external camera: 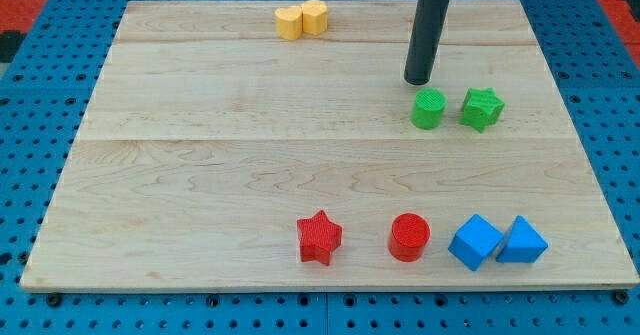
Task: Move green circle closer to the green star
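The green circle (428,109) sits on the wooden board at the view's right, a little above mid-height. The green star (482,108) lies just to its right, with a small gap between them. My tip (418,80) is at the end of the dark rod, just above and slightly left of the green circle, close to its top edge. I cannot tell if it touches the circle.
Two yellow blocks (301,20) touch each other at the board's top centre. Along the bottom lie a red star (319,238), a red circle (409,237) and two blue blocks (497,242) side by side. The board (200,155) rests on a blue pegboard.
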